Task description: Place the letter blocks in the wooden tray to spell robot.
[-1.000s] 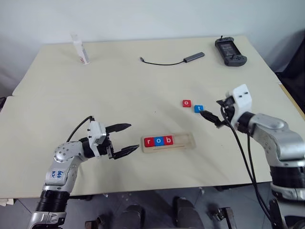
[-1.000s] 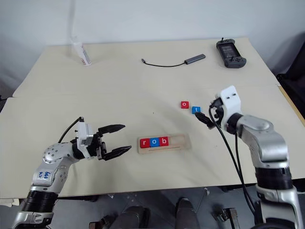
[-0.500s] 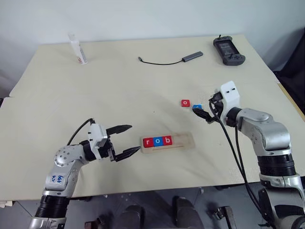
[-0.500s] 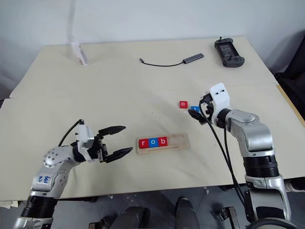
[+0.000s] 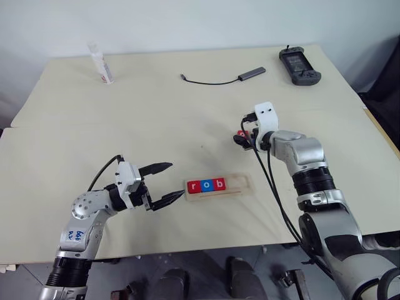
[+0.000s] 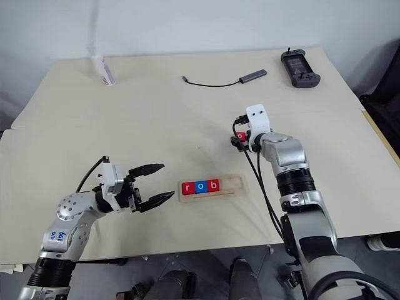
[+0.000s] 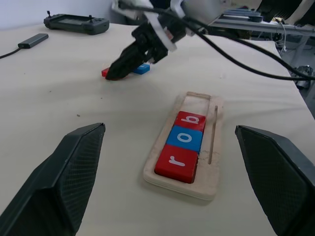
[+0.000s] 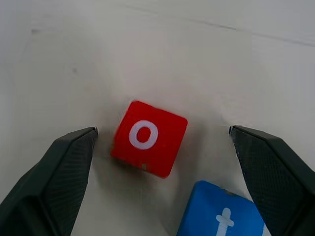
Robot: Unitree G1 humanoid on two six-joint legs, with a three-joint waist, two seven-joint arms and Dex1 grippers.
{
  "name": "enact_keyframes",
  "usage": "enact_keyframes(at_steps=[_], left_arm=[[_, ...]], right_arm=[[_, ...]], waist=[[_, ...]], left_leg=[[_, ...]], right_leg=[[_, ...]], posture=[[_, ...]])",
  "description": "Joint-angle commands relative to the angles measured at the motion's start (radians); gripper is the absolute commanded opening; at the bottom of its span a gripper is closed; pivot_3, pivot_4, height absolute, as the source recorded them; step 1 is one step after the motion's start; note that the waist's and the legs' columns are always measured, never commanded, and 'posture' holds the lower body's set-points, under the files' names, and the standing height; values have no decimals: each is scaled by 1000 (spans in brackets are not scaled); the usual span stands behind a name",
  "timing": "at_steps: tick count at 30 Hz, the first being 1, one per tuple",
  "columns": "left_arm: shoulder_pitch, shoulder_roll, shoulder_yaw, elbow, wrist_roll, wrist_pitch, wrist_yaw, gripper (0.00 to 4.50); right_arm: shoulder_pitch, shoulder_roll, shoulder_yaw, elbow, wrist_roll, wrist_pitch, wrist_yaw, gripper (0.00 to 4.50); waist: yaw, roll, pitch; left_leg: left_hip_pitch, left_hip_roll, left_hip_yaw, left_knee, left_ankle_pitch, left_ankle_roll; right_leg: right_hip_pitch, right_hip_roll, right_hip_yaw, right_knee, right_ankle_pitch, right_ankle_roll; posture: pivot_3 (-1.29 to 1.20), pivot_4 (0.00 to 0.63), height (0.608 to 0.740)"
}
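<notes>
A: Right gripper [image 8: 160, 142] is down over the loose tiles, fingers spread wide, the red o [image 8: 149, 138] sitting between them and touching neither.

B: And the blue t [image 8: 221, 214]?

A: Just beside the o, but cut off at the wrist view's edge; only part of the letter shows. From the head cameras the gripper hides most of both tiles, just a sliver of red peeking out.

B: What about the tray [image 5: 220, 186]?

A: Near the table's front edge, holding r [image 7: 176, 161], o [image 7: 184, 138], b [image 7: 191, 120] in a row at its left end. The rest of the groove lies bare.

B: Left gripper [image 5: 166, 183]?

A: Hovering just left of the tray, fingers apart, holding nothing. In its own view the finger bases run off the frame.

B: Anything at the back?

A: A cable [image 5: 215, 80], a dark controller [image 5: 299, 62] and a small white bottle [image 5: 100, 62] whose label is too small to read.
</notes>
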State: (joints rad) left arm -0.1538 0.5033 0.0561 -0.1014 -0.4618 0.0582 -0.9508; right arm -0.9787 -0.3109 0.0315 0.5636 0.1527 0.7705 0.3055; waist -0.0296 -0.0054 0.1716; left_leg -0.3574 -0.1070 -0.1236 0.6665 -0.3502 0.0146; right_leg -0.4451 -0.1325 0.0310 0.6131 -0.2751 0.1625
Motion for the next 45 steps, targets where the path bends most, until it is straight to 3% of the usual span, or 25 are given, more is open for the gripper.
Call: enact_keyframes(at_steps=[1,9,15,21,27,31,38,39,42,45], left_arm=[[17,4,12,-46,4,-6,13,4500],[27,7,9,-58,-2,-5,15,4500],[-11,-10,-19,-29,-2,-2,2,4500],[-50,-25,-54,24,-8,-8,-60,4500],[-113,-29,-80,91,-28,1,-163,4500],[-146,-27,-83,105,-35,2,-219,4500],[-179,-17,-89,109,-22,24,-262,4500],[-181,-18,-88,106,-22,28,-260,4500],[-181,-17,-82,93,-22,41,-248,4500],[-167,-9,-70,77,-23,46,-236,4500]], right_arm=[[-24,26,-18,27,-17,-10,-31,4104],[-2,61,-26,-39,-11,-6,-26,1479],[35,25,-53,-216,11,1,3,1449],[188,-77,-99,-636,64,277,9,1449],[499,-133,-241,-1133,94,672,-31,1449],[675,-156,-243,-1309,87,747,-43,1449],[726,-13,-262,-1369,80,756,-91,1449],[721,-4,-259,-1367,81,757,-93,2181],[690,-27,-267,-1352,93,746,-72,3138],[660,-142,-307,-1327,150,726,36,4172]], waist=[[-3,0,0],[-14,0,0],[-14,0,0],[4,0,0],[13,0,0],[17,0,0],[23,0,0],[26,0,0],[28,0,0],[30,0,0]], left_leg=[[0,0,0,0,0,0],[0,1,0,1,0,0],[0,0,0,1,0,0],[0,0,-1,0,0,0],[-1,-1,-1,1,0,0],[-1,0,1,1,0,0],[1,0,4,2,0,0],[1,0,4,2,0,0],[1,-1,3,2,0,0],[1,-1,3,2,0,0]], right_leg=[[0,0,0,0,0,0],[-1,0,0,3,0,0],[-1,0,0,3,0,0],[-1,0,-1,3,0,0],[-1,-1,-1,3,0,0],[-2,-1,0,3,0,0],[-1,0,2,3,0,0],[-1,0,2,3,0,0],[-1,-1,2,4,0,0],[-1,-1,2,4,0,0]], posture=[[0,150,740],[0,150,740],[0,150,740],[0,150,740],[0,150,740],[0,150,740],[0,150,740],[0,150,740],[0,150,740],[0,150,740]])
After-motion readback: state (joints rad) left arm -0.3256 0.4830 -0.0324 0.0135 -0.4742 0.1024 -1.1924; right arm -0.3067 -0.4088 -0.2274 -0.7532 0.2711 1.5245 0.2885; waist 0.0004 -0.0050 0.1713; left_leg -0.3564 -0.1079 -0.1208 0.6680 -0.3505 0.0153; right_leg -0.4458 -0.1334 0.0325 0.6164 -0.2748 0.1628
